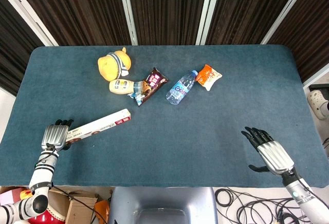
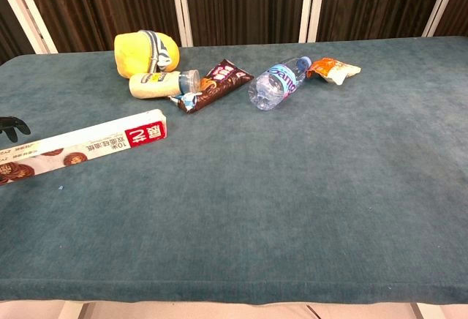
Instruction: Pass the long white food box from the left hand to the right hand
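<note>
The long white food box lies flat on the blue table, slanting from the front left towards the middle. My left hand sits at the box's near left end with its fingers stretched forward; its dark fingertips show just behind the box. The box's end touches or slips under the hand's inner side, and no grip on it shows. My right hand hovers at the front right with its fingers spread and nothing in it, far from the box.
At the back of the table lie a yellow plush toy, a cream bottle, a brown snack wrapper, a water bottle and an orange packet. Cables lie on the floor at the front right.
</note>
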